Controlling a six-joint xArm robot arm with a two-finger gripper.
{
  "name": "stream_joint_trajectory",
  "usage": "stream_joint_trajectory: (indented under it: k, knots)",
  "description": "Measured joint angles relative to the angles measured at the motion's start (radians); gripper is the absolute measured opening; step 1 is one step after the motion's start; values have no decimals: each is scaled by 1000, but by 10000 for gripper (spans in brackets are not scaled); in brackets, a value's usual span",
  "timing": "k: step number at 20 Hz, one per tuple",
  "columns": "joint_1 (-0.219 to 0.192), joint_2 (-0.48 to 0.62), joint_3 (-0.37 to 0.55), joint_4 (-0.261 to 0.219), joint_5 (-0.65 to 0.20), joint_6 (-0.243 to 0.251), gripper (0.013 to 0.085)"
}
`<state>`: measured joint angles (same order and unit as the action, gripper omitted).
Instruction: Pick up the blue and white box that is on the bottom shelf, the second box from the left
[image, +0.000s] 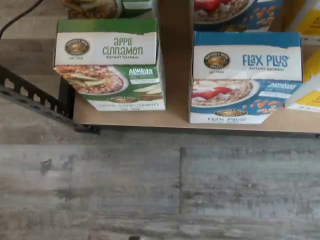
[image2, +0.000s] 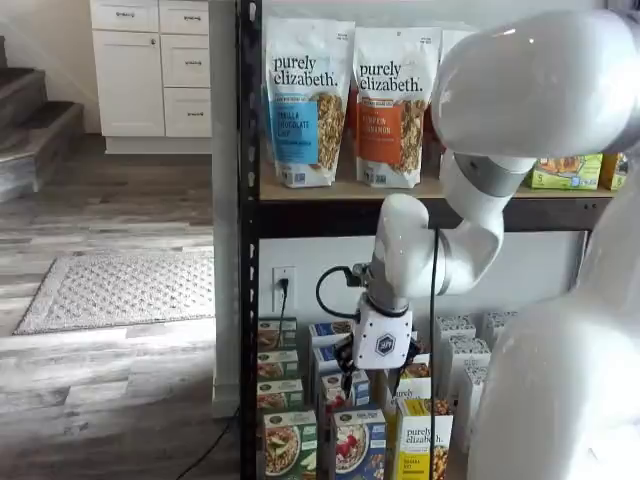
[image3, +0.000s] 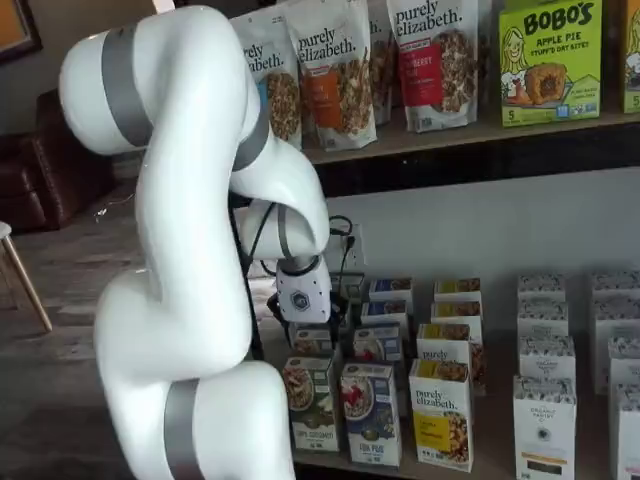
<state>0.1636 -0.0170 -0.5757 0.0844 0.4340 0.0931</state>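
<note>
Blue and white box (image: 245, 77) stands upright at the front edge of the bottom shelf (image: 175, 112), just beside a green box (image: 111, 62). Hand (image2: 383, 372) hangs above the front rows; fingers seemingly hidden, so I cannot tell their spread.

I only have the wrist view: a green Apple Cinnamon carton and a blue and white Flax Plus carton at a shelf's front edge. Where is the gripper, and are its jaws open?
Observer: In both shelf views the white-bodied gripper hangs over the bottom shelf, above cartons behind the front blue and white cardboard box. I cannot tell whether the jaws are open.
Operator: What stands beyond the blue box?
Observer: A yellow "purely elizabeth" cardboard carton, on the side away from the green cardboard carton.
Operator: And overhead?
Observer: A wood-topped upper shelf carrying tall granola bags.
</note>
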Motion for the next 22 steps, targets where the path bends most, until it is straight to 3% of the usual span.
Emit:
stream_joint_trajectory:
  k: [5, 9, 16, 19, 22]
  knots:
    - [-5, 72, -45, -2, -28, -4, 850]
    - [-11, 125, -78, 26, -51, -37, 850]
    - [-24, 217, -135, 1, -70, -28, 850]
    - [-31, 253, -152, 17, -89, -51, 850]
    - [-40, 287, -168, -4, -109, -40, 850]
